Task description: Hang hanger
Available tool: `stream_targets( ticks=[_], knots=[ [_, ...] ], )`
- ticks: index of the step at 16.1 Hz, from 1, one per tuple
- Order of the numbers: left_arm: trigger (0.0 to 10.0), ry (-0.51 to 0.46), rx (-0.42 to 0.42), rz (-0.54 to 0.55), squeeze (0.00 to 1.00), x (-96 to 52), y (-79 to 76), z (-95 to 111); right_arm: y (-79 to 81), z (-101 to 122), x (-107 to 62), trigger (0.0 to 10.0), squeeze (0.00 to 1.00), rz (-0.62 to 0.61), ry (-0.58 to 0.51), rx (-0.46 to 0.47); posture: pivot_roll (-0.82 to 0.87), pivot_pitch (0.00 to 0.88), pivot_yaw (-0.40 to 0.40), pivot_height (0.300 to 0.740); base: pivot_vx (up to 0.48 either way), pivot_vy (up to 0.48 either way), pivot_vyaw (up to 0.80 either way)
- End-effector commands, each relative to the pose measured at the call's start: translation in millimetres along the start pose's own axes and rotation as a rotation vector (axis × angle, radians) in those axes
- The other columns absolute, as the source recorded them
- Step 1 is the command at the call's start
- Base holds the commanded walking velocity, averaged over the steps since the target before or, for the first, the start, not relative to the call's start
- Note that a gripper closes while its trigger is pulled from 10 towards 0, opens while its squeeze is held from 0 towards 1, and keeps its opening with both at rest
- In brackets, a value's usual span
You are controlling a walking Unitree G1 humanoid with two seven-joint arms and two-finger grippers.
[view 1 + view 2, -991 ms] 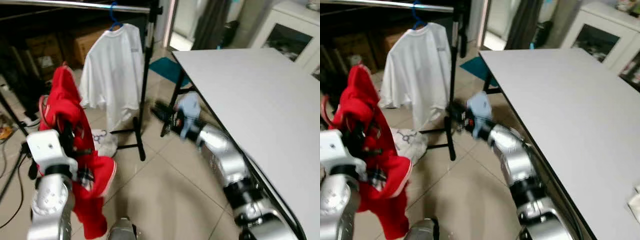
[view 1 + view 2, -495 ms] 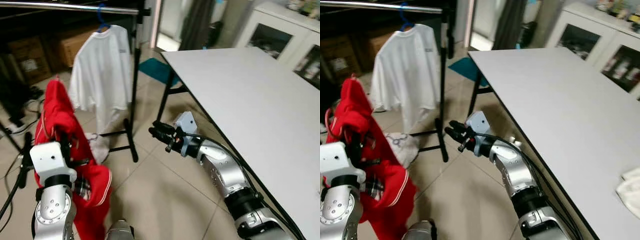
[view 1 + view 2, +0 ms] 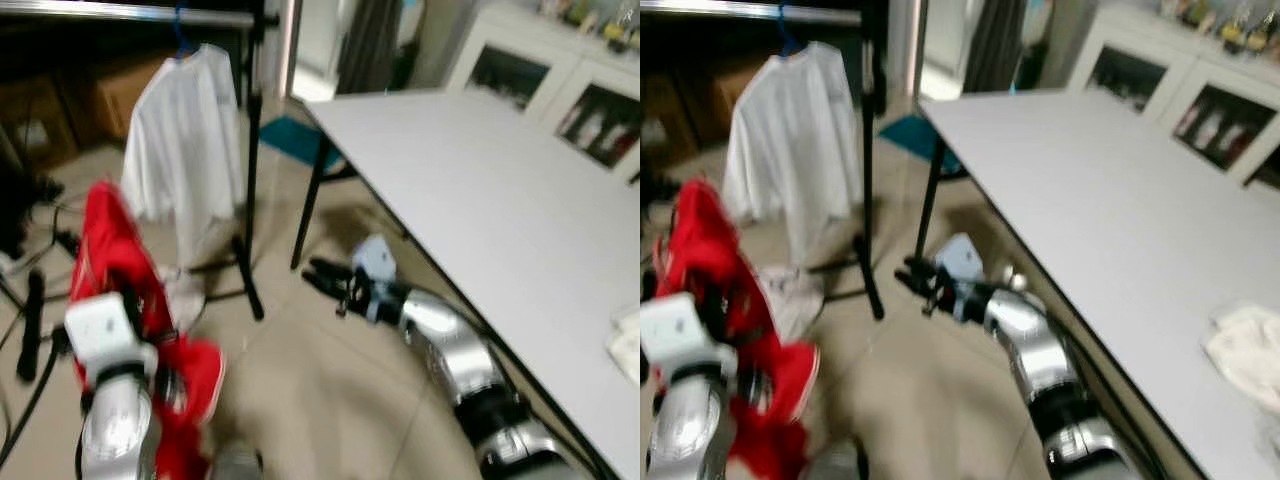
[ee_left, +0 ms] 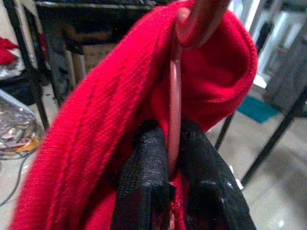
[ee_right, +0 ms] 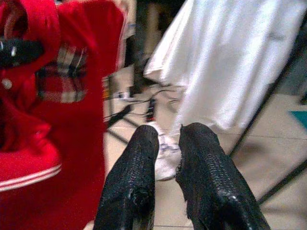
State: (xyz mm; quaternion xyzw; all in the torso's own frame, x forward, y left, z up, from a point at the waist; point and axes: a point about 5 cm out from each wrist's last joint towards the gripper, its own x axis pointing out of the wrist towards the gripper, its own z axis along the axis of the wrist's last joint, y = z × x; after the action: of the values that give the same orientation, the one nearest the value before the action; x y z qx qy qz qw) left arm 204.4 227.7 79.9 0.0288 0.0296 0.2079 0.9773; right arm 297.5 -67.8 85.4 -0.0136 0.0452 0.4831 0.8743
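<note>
A red garment (image 3: 110,260) hangs on a red hanger (image 4: 173,105), low at my left side over the floor. My left gripper (image 4: 169,158) is shut on the hanger's thin neck, with the red cloth draped around its fingers. The metal rail (image 3: 130,12) of a clothes rack runs across the top left. A white T-shirt (image 3: 185,150) hangs from it on a blue hanger. My right gripper (image 3: 315,272) reaches out low over the tiles beside the table, shut with nothing in it. It points toward the rack and the red garment (image 5: 62,96).
A large grey table (image 3: 470,170) stands along my right, and a white cloth (image 3: 1250,350) lies on its near right part. The rack's black post (image 3: 248,200) stands between the table and the shirt. White cabinets (image 3: 520,70) line the back wall. Cables lie on the floor at left.
The whole view has swung and blurred, so the camera is moving. My right arm has dropped a little lower over the floor. The left gripper still holds the red hanger.
</note>
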Motion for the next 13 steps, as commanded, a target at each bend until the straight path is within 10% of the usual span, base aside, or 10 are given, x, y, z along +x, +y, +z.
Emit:
stream_targets(
  ticks=[1,7,13],
  knots=[
    [10.0,-0.053,-0.005,-0.015,0.00,4.7,-6.2,10.1,-3.8,0.8,-3.7,10.0,0.00,-0.003,0.001,-0.014,0.20,0.031,-0.121,0.740,0.000,0.000,0.00],
    [10.0,-0.053,0.016,-0.014,0.00,4.3,-8.6,7.6,-3.8,1.3,-2.0,10.0,0.00,0.009,-0.002,-0.017,0.21,0.040,-0.125,0.740,0.000,0.000,0.00],
    [10.0,-0.041,0.132,-0.191,0.00,-10.4,-27.2,-4.5,-16.0,-53.4,-24.2,10.0,0.00,-0.183,0.168,0.104,0.24,0.053,-0.122,0.740,0.000,0.000,0.00]
  ],
)
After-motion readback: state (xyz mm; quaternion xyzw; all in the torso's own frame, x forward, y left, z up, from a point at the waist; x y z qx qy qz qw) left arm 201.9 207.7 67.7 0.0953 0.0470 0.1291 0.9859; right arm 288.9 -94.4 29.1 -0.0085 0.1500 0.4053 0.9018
